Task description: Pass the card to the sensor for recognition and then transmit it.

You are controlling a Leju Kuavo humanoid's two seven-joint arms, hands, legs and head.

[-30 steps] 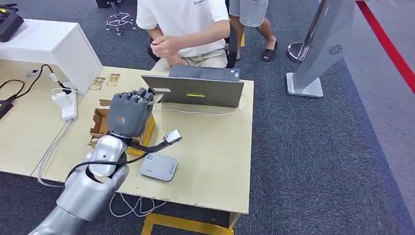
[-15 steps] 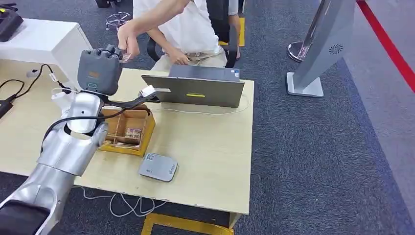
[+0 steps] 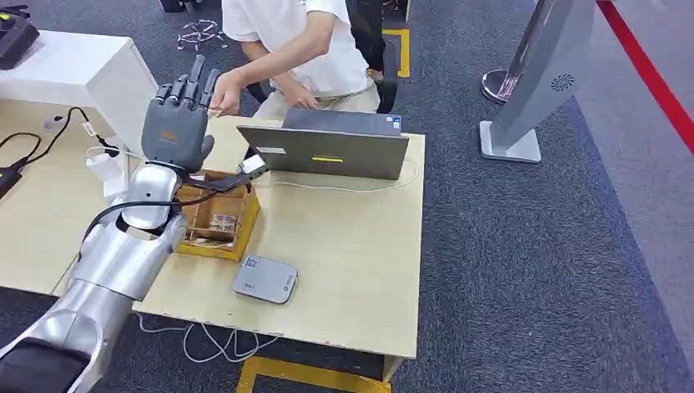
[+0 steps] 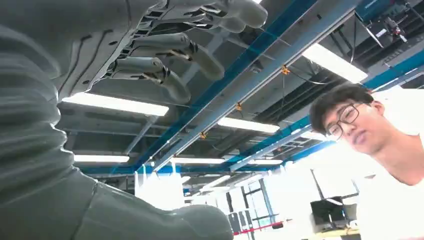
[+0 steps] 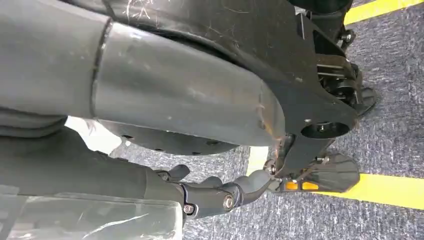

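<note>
My left hand (image 3: 174,124) is raised above the table, fingers straight and apart, palm away from me. In the left wrist view the left hand (image 4: 125,55) has nothing between its fingers (image 4: 195,50). A seated person's hand (image 3: 226,95) is right beside my fingertips; a small pale card seems to be in it, too small to be sure. The grey card sensor (image 3: 263,279) lies flat near the table's front edge. My right hand (image 5: 220,194) hangs by my body over the carpet and holds nothing.
A wooden box (image 3: 214,217) with cards stands under my left forearm. An open laptop (image 3: 327,151) sits at the table's far edge, with a white cable beside it. A white cabinet (image 3: 82,74) and a charger stand to the left. A grey kiosk (image 3: 532,82) stands on the carpet at right.
My left hand rose a little and moved a short way left and its fingers straightened out. The person reached to my fingertips.
</note>
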